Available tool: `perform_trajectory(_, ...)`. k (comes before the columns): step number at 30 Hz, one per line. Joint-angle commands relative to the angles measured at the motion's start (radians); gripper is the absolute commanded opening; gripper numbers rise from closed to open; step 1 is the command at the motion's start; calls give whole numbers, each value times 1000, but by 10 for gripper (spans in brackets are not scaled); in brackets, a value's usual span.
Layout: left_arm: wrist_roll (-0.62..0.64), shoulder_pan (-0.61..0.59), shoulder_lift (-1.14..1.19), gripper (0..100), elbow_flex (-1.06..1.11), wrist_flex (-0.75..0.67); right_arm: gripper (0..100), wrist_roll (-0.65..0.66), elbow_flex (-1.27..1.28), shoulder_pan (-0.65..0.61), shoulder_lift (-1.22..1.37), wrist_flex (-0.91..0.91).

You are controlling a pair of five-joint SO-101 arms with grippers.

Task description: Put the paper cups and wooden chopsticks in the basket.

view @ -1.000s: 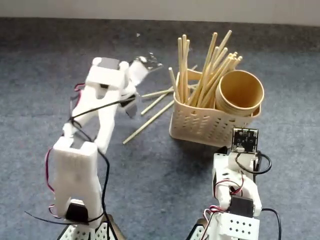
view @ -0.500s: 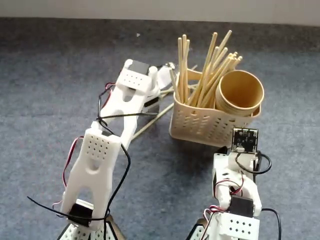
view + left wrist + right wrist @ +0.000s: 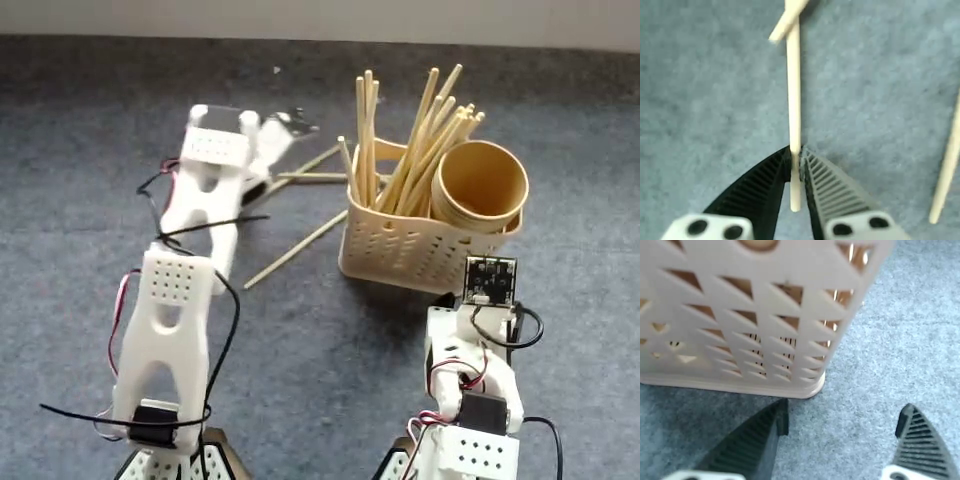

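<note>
My left gripper [image 3: 796,152] is shut on the near end of a wooden chopstick [image 3: 794,95], which sticks out ahead of it over the carpet. From above, the left gripper [image 3: 258,188] is left of the basket [image 3: 400,245], with the held chopstick [image 3: 315,160] pointing toward the basket. A second chopstick [image 3: 322,177] crosses beside it and a third chopstick [image 3: 298,247] lies on the carpet. Stacked paper cups [image 3: 482,185] and several upright chopsticks [image 3: 405,135] stand in the basket. My right gripper [image 3: 842,422] is open just in front of the basket wall [image 3: 765,330].
Grey carpet [image 3: 90,150] covers the whole surface, with free room left of the left arm and behind the basket. The right arm [image 3: 478,370] sits close to the basket's near side. A loose chopstick [image 3: 946,175] lies beside the left gripper.
The left arm swung in toward the basket, then back out to the left. The loose chopsticks have shifted, and one now angles up toward the basket. The right arm has kept still.
</note>
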Motion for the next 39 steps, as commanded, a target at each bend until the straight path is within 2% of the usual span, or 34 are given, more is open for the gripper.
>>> perform_trajectory(1,-2,-50,-64,5,65,17,336,-2,21,-5,2,-21)
perform_trajectory(7,-147,-51,-349,5,498,17,336,-2,21,-5,2,-22)
perform_trajectory(11,-264,-39,-697,5,851,15,336,-2,21,-5,2,-22)
perform_trajectory(16,-270,-27,-1204,5,1112,-23,336,-2,21,-5,2,-22)
perform_trajectory(20,-109,-15,-1546,5,1152,-144,336,-2,21,-5,2,-22)
perform_trajectory(23,130,41,-1704,5,1152,-272,336,-2,21,-5,2,-22)
perform_trajectory(26,384,147,-1782,5,1153,-433,336,-2,22,-5,2,-22)
perform_trajectory(31,700,390,-1784,5,1158,-779,336,-2,22,-5,2,-22)
perform_trajectory(34,856,512,-1710,6,1158,-930,336,-2,22,-5,2,-22)
perform_trajectory(37,939,542,-1612,6,1158,-1007,336,-2,22,-5,2,-22)
perform_trajectory(39,931,542,-1527,6,1158,-1042,336,-2,22,-5,2,-22)
